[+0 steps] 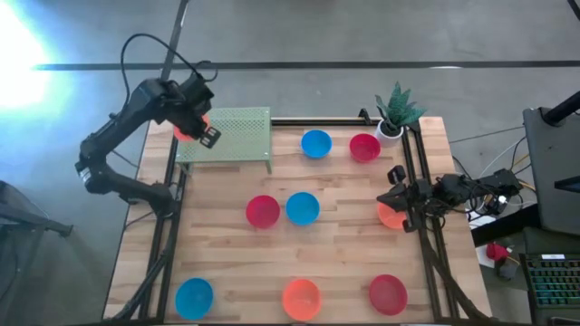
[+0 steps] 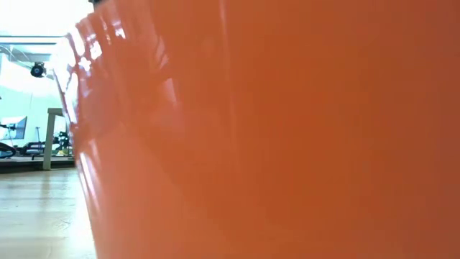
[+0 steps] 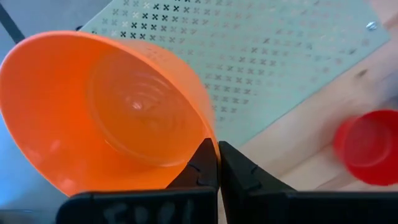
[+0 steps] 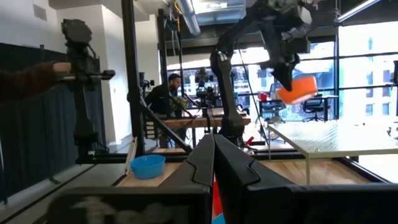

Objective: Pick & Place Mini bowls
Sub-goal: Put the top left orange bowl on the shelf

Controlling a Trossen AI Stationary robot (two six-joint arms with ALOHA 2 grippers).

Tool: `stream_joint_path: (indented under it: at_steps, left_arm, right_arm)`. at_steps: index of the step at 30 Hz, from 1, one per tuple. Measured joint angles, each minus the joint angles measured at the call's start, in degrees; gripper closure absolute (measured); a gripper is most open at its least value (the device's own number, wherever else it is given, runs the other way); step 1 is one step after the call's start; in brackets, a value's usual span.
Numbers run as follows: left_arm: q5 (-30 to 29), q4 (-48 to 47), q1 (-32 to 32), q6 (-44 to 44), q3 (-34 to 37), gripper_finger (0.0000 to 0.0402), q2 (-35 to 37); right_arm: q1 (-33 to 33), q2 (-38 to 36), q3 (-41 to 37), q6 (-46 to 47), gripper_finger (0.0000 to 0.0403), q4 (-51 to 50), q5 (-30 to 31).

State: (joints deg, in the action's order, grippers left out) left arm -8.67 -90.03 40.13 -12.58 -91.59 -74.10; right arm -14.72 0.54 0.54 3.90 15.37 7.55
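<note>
My left gripper [image 1: 201, 129] [image 3: 217, 155] is shut on an orange mini bowl [image 1: 188, 127] [image 3: 106, 118], held in the air over the left end of a green perforated rack [image 1: 231, 134]. My right gripper [image 1: 391, 192] [image 4: 214, 155] is shut and waits at the table's right edge, above another orange bowl [image 1: 390, 215]. Several more mini bowls rest on their bases on the wooden table: blue [image 1: 315, 143], red [image 1: 364, 147], red [image 1: 263, 211], blue [image 1: 302, 208], blue [image 1: 194, 296], orange [image 1: 301, 297], red [image 1: 388, 293]. One orange bowl [image 2: 287, 129] fills the low view. My left gripper pinches the orange bowl's rim [image 3: 210, 144], with one finger [image 3: 200, 167] inside the bowl and the other outside its wall. The fingers come steeply from above. The bowl is tilted and lifted clear of the rack. My right gripper: whether it touches the orange bowl under it, I cannot tell.
A white plant pot [image 1: 391, 127] stands at the far right corner. The green rack [image 3: 280, 62] occupies the far left of the table. Dark frame rails run along both table sides. People and a sleeve [image 4: 28, 78] show in the room beyond.
</note>
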Motion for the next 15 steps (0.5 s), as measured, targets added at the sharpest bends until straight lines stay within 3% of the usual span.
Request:
stream_joint_path:
  at_steps: [15]
  left_arm:
    - [0.06,0.03,1.16,9.47,0.02,0.0401,-8.26]
  right_arm:
    - [0.02,0.0,0.0,0.0,0.0394,0.09,0.0]
